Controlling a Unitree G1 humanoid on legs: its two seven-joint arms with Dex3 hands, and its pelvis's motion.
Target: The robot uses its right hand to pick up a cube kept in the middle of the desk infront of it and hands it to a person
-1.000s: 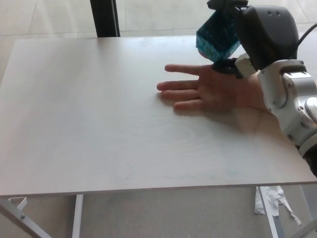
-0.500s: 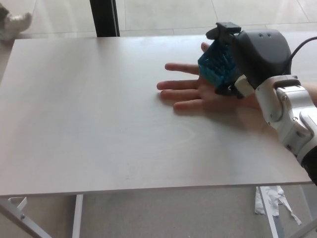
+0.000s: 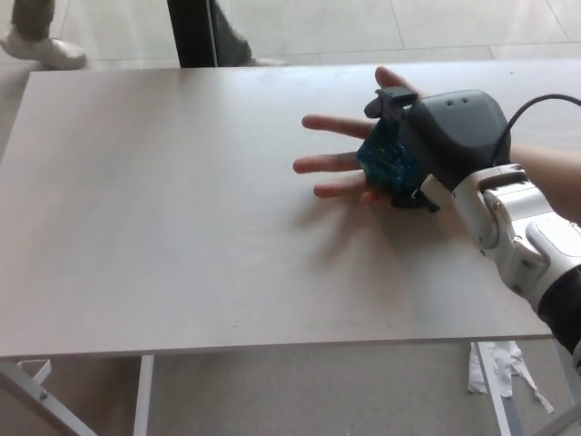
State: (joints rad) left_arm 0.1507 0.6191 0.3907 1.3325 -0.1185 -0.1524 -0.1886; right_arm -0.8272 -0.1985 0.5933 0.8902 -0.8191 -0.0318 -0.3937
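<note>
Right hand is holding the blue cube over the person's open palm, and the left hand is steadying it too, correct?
Not quite. The left hand is not in the head view. Only the right hand holds the cube, over the person's palm.

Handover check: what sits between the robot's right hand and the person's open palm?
The blue cube, held in the right hand, lies over the person's palm in the head view; contact unclear.

Pale tiled floor beyond the far edge, with a dark upright post standing on it. Light shoe at top left; crumpled white scrap lower right.
</note>
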